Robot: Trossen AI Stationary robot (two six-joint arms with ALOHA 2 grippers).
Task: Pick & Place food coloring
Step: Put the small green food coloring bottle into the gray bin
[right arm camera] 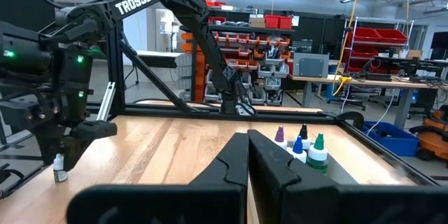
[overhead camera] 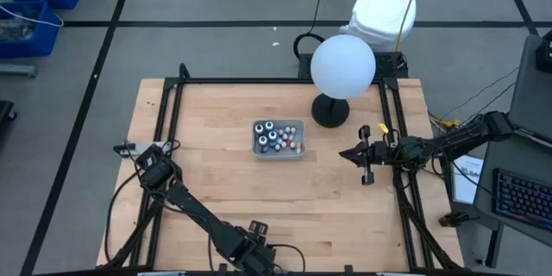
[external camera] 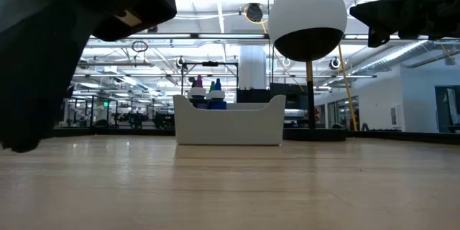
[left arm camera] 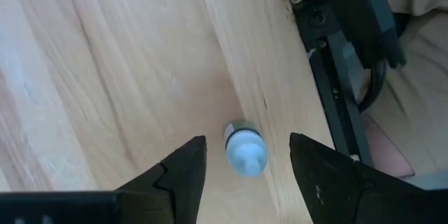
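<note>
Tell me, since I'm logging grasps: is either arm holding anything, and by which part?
Nothing is held. The left gripper hangs open over a small bottle standing on the table; the right gripper is shut and empty.

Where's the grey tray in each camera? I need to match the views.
High view: grey tray at table centre, beside the white globe.
Low view: centre, left of the globe.
Left wrist view: not in it.
Right wrist view: lower right, past the fingers.
Shared landmark: the bottles standing in it.

Food coloring [overhead camera: 278, 136] in grey tray [overhead camera: 299, 126] — mid-table
</note>
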